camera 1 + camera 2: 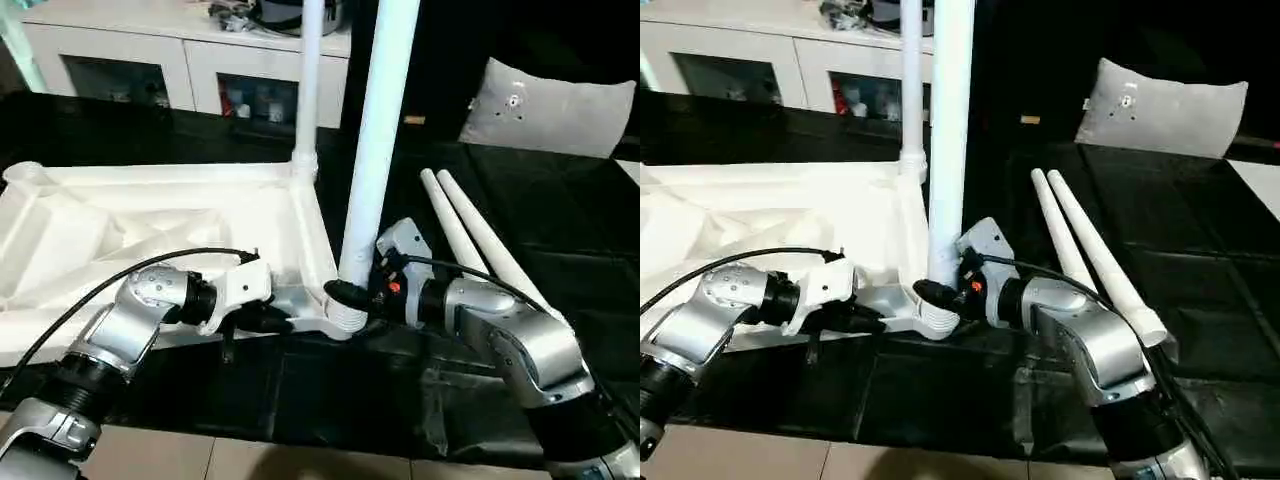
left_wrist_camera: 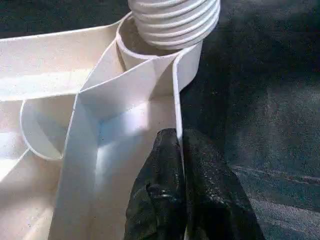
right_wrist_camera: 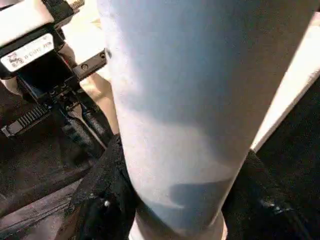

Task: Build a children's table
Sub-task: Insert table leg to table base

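The upturned table top [image 1: 150,230] lies at nine o'clock on the black worktop [image 1: 560,200]. The left hand [image 2: 180,165] is clenched on its rim; the right hand [image 1: 352,292] grasps the leg [image 1: 378,140] at the near corner socket [image 2: 150,50].

White tabletop [image 1: 150,215] upside-down, 2 legs [image 1: 380,130] upright, 2 loose [image 1: 470,235].

i seem to work in a lived-in home room: a white cabinet [image 1: 185,60] with glass doors and clutter on top stands behind, a grey cushion [image 1: 545,108] leans nearby.
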Available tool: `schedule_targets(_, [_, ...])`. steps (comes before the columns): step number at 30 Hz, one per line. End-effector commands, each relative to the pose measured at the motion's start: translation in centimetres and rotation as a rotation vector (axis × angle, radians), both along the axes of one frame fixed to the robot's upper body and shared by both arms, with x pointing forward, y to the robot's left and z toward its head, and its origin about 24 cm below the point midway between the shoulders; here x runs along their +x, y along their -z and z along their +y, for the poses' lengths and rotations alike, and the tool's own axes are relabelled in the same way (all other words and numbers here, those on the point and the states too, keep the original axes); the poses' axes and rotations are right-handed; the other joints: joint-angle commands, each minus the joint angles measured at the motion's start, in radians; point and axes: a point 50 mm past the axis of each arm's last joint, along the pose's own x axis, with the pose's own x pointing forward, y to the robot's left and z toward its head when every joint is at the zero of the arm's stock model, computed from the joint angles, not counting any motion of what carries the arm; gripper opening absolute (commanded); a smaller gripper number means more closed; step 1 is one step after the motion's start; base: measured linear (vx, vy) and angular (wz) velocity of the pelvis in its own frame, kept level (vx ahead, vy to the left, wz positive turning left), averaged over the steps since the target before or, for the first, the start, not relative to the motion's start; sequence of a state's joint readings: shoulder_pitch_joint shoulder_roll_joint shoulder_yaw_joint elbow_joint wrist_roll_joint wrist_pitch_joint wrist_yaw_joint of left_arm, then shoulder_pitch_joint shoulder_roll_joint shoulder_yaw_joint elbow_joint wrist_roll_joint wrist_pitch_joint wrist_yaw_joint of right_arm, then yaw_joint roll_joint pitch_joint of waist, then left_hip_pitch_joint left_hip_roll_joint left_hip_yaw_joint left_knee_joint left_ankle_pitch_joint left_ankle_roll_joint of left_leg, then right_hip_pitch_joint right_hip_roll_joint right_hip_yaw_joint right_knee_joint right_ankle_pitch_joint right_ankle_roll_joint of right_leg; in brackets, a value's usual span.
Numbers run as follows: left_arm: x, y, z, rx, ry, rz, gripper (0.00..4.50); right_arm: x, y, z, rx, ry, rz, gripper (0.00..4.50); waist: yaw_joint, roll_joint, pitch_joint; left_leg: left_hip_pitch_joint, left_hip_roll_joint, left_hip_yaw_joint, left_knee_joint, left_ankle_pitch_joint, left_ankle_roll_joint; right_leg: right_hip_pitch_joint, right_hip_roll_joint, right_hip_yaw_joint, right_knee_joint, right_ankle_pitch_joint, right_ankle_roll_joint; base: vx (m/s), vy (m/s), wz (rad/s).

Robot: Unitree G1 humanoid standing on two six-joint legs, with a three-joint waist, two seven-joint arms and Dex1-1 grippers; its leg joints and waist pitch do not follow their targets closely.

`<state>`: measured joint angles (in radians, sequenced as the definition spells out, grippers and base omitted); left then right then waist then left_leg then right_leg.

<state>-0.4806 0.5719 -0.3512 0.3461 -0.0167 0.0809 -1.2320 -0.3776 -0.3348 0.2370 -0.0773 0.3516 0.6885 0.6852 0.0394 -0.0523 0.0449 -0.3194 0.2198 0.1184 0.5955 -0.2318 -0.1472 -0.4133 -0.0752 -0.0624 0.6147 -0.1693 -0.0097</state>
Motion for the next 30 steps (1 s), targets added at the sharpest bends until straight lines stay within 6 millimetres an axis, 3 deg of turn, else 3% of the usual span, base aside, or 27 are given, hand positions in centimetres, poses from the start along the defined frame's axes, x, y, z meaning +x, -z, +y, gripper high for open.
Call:
schedule_targets(1, [-0.6,0.3,-0.6,0.053,0.089,0.017,0.00,-0.1,1.4,-0.5,-0.043,0.018,0.054,1.91,0.001,0.017,-0.054,-0.023,-0.008,0.036,-0.078,-0.100,-0.012,0.065,-0.038,0.041,-0.059,-0.189,-0.178,0.000,0.000,0.00])
schedule_targets(15, [-0.9,-0.6,-1.0,0.011,0.143,0.026,0.00,-0.1,2.3,-0.9,0.015,0.047,0.087,1.90,0.003,0.016,-0.054,-0.023,-0.008,0.036,-0.079,-0.112,-0.013,0.066,-0.037,0.040,-0.058,-0.179,-0.190,0.000,0.000,0.00])
schedule_targets(25, [0.1,-0.7,-0.7,0.031,0.075,-0.055,0.00,-0.7,2.8,-0.7,0.035,0.027,0.104,1.90,0.010,0.019,-0.054,-0.022,-0.007,0.037,-0.079,-0.118,-0.013,0.065,-0.038,0.041,-0.061,-0.188,-0.185,0.000,0.000,0.00])
schedule_targets(30, [0.1,-0.6,-0.4,-0.022,0.012,-0.045,0.00,-1.0,3.7,-1.4,0.177,0.121,0.146,1.90,0.016,0.019,-0.053,-0.021,-0.006,0.037,-0.082,-0.156,-0.015,0.062,-0.040,0.039,-0.067,-0.243,-0.175,0.000,0.000,0.00])
